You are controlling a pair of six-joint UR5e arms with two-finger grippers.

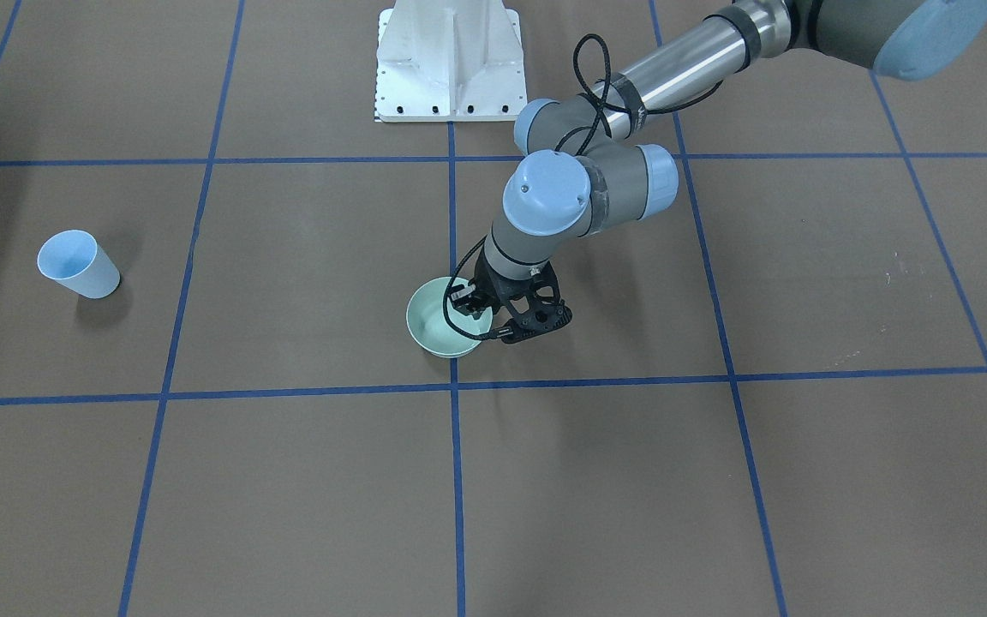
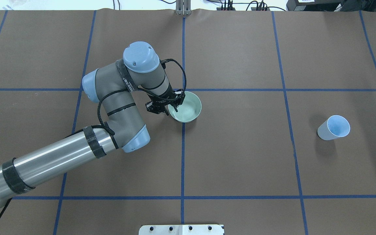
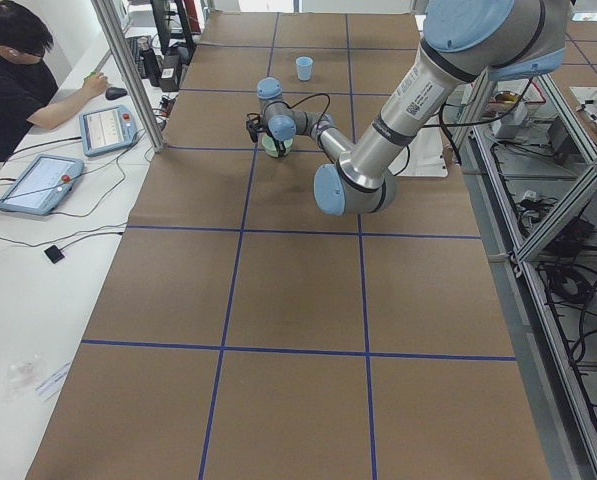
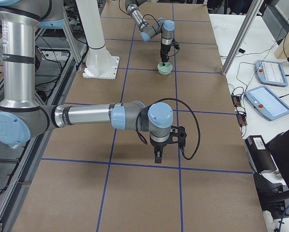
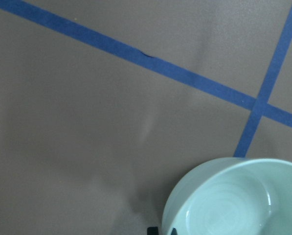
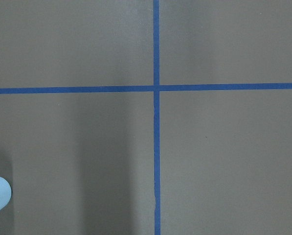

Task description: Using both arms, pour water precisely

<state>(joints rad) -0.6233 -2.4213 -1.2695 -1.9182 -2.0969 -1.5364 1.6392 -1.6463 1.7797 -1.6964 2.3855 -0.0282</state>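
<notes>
You will find the water only as faint rings and a small glint at the bottom of the pale green bowl; more than this I cannot tell. The bowl stands on the brown table, on the middle blue tape line and just beside a crossing of the lines. The left gripper points down at the bowl's edge on the robot's left side. In the left wrist view its fingertips stand one on each side of the rim, close together, so it looks clamped on the bowl. The left arm reaches in to it with a bent elbow. A pale blue cup stands upright well apart from the bowl, on the robot's right side of the table. The right arm holds the right gripper above bare table, pointing down. This gripper shows only in the side view, so I cannot tell how its jaws stand.
</notes>
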